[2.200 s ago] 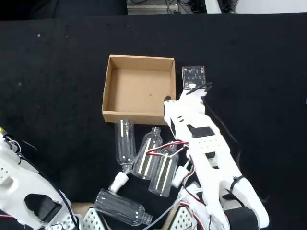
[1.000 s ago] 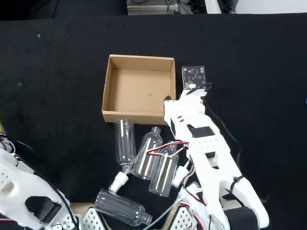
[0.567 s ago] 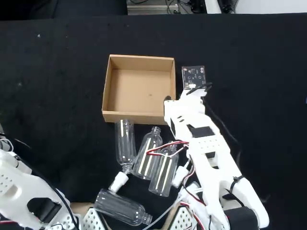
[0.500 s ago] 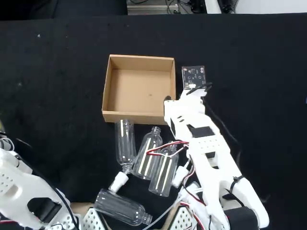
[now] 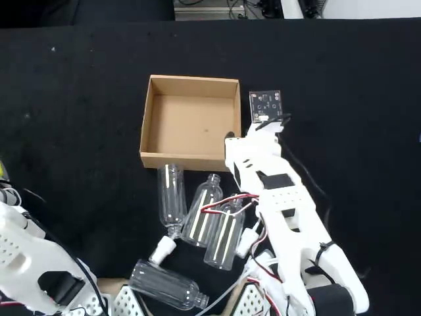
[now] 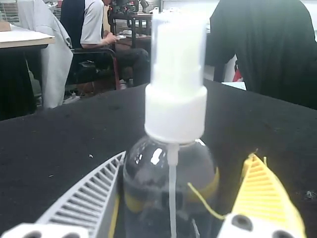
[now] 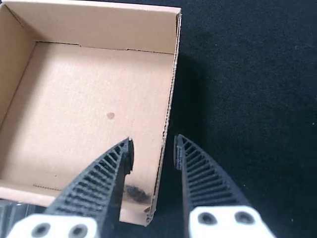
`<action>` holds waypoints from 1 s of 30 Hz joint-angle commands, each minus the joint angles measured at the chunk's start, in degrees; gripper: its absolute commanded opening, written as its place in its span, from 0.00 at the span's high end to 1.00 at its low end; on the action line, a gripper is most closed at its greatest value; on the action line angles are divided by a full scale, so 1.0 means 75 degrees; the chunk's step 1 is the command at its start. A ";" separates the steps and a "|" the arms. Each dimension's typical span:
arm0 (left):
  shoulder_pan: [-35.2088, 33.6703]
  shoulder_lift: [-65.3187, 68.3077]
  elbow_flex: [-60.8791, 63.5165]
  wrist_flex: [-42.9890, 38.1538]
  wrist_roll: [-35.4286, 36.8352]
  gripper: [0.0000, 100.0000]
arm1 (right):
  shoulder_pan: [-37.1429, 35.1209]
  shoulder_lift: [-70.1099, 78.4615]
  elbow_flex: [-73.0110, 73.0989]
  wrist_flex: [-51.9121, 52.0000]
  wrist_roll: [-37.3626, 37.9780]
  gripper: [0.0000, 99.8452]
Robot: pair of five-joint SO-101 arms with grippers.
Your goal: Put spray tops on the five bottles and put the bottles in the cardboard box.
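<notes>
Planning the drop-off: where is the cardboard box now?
In the high view the cardboard box sits mid-table, beyond the bottles; the right gripper hangs over its right wall.

You've got a black cloth [image 5: 355,72] over the table. Past its far edge there's a tangle of cables [image 5: 256,8] (next to some grey gear). The room behind has a pale desk [image 6: 20,35] and a dark chair [image 6: 96,50].

The cardboard box [image 7: 89,99] is matt brown paperboard, with one dark smudge. The tablecloth [image 5: 342,79] is black, matt and slightly fuzzy. The bottle [image 6: 168,193] in the left gripper [image 6: 185,157] is clear glossy plastic; its spray top [image 6: 176,89] is smooth white plastic. The loose bottles [image 5: 196,227] at 6 o'clock from the box have the same gloss. The right gripper [image 7: 153,141] has ribbed matt black plastic fingers.
</notes>
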 commanded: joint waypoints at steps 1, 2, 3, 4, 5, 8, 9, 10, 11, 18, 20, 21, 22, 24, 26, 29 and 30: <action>0.0041 -0.0399 -0.0064 -0.0023 0.0035 0.67 | 0.0141 0.0006 -0.0463 -0.0211 0.0012 0.88; 0.0041 -0.0399 -0.0064 -0.0035 0.0035 0.67 | 0.0141 0.0006 -0.0463 -0.0211 0.0012 0.88; 0.0041 -0.0399 -0.0064 -0.0035 0.0035 0.67 | 0.0141 0.0006 -0.0463 -0.0211 0.0012 0.88; 0.0041 -0.0399 -0.0076 -0.0035 0.0035 0.67 | 0.0141 0.0006 -0.0463 -0.0211 0.0012 0.88; 0.0041 -0.0399 -0.0111 -0.0035 0.0035 0.67 | 0.0141 0.0006 -0.0463 -0.0211 0.0012 0.88; -0.0029 -0.0399 -0.0229 -0.0035 0.0035 0.67 | 0.0141 0.0006 -0.0463 -0.0211 0.0012 0.88; -0.0064 -0.0399 -0.0240 -0.0035 0.0035 0.67 | 0.0141 0.0006 -0.0463 -0.0211 0.0012 0.88; -0.0076 -0.0399 -0.0275 -0.0035 0.0035 0.67 | 0.0141 0.0006 -0.0463 -0.0211 0.0012 0.88; -0.0088 -0.0399 -0.0287 -0.0023 0.0035 0.67 | 0.0141 0.0006 -0.0463 -0.0211 0.0012 0.88; -0.0064 -0.0399 -0.0311 -0.0023 0.0035 0.67 | 0.0141 0.0006 -0.0463 -0.0211 0.0012 0.88; -0.0053 -0.0399 -0.0311 -0.0035 0.0035 0.67 | 0.0141 0.0006 -0.0463 -0.0211 0.0012 0.88; -0.0053 -0.0399 -0.0311 -0.0035 0.0035 0.67 | 0.0141 0.0006 -0.0463 -0.0211 0.0012 0.88; -0.0053 -0.0399 -0.0311 -0.0035 0.0035 0.67 | 0.0141 0.0006 -0.0463 -0.0211 0.0012 0.88; -0.0088 -0.0399 -0.0311 -0.0035 0.0035 0.67 | 0.0141 0.0006 -0.0463 -0.0211 0.0012 0.88; -0.0111 -0.0410 -0.0322 -0.0199 0.0035 0.67 | 0.0141 0.0006 -0.0463 -0.0211 0.0012 0.88; -0.0100 -0.0410 -0.0240 -0.0715 0.0035 0.67 | 0.0141 0.0006 -0.0463 -0.0211 0.0012 0.88; -0.0088 -0.0410 -0.0229 -0.0750 0.0023 0.67 | 0.0141 0.0006 -0.0463 -0.0211 0.0012 0.88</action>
